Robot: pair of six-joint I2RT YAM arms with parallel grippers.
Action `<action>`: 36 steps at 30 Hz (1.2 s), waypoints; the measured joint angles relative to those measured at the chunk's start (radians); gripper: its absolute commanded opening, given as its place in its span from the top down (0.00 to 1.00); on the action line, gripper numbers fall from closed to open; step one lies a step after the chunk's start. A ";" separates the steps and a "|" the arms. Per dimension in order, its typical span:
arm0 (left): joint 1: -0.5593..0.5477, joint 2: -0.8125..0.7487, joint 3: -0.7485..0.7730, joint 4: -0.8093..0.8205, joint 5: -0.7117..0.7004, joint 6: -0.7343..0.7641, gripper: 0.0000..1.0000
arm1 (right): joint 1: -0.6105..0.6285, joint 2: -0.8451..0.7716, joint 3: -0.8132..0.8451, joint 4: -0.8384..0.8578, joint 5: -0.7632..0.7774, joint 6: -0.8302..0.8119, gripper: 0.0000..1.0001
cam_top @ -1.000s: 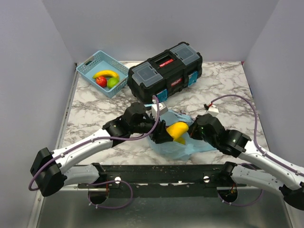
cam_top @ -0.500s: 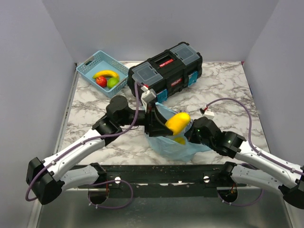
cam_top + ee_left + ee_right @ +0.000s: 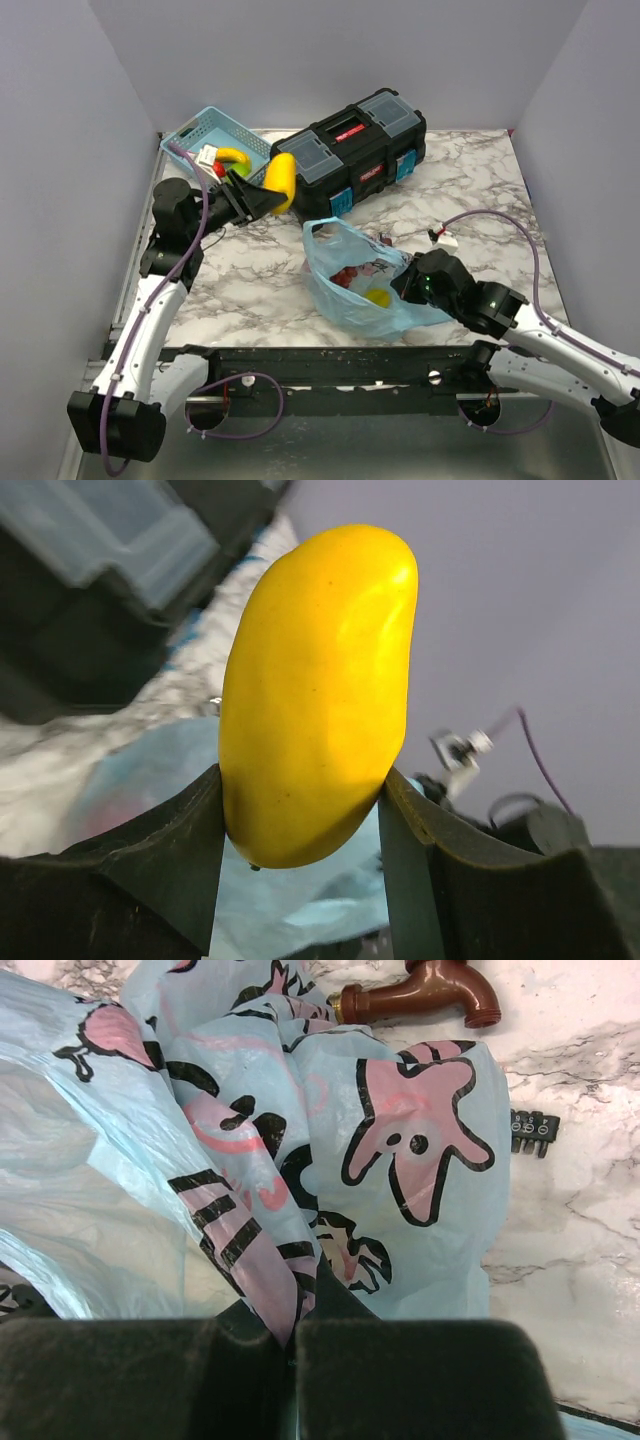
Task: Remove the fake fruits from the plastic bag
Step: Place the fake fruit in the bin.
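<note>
In plastic bag [image 3: 325, 250], fake fruits [image 3: 377, 297] half-hidden

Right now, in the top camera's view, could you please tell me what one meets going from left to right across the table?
Light-blue basket → yellow fruit in the left gripper → plastic bag → right gripper pinching the bag's edge. The black toolbox spans too much to place.

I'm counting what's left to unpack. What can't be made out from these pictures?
- Fruits left in the plastic bag: top view, crinkled film shows only a small yellow fruit and a red blur.
- Basket contents: top view, partly covered by the left arm.
- Brown tap: right wrist view, partly cut off by the top edge.
- Toolbox: left wrist view, blurred, cropped at the corner.
</note>
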 measured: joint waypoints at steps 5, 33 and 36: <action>0.130 0.055 -0.026 -0.095 -0.197 -0.056 1.00 | 0.000 -0.037 0.000 -0.006 0.006 0.000 0.99; 0.191 0.903 0.581 -0.182 -0.698 -0.248 0.97 | 0.000 -0.059 0.006 -0.038 0.005 0.013 0.99; 0.191 0.977 0.682 -0.206 -0.710 -0.216 0.91 | 0.000 -0.058 0.006 -0.037 -0.002 0.022 0.99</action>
